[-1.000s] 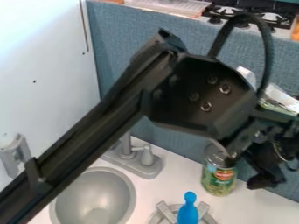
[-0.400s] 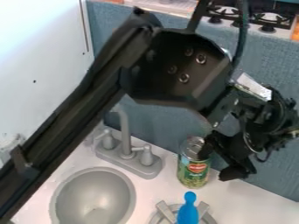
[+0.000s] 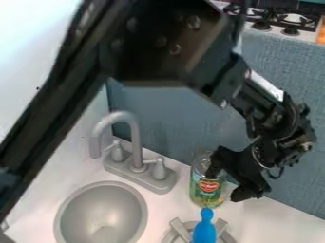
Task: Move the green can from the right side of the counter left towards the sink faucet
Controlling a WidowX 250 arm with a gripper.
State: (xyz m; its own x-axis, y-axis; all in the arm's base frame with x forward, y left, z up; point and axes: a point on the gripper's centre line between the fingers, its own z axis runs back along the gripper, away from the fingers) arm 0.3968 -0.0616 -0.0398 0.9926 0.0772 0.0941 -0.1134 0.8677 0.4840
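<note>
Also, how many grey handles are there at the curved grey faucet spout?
2. In the picture, one small grey handle stands left of the spout; the other handle stands right of it, nearer the green-labelled metal can.

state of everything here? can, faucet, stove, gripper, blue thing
can: upright, top partly hidden
gripper: open, fingers apart at the can's upper right side
faucet: no water running
stove: no flame visible
blue thing: rounded end up, base out of view
</note>
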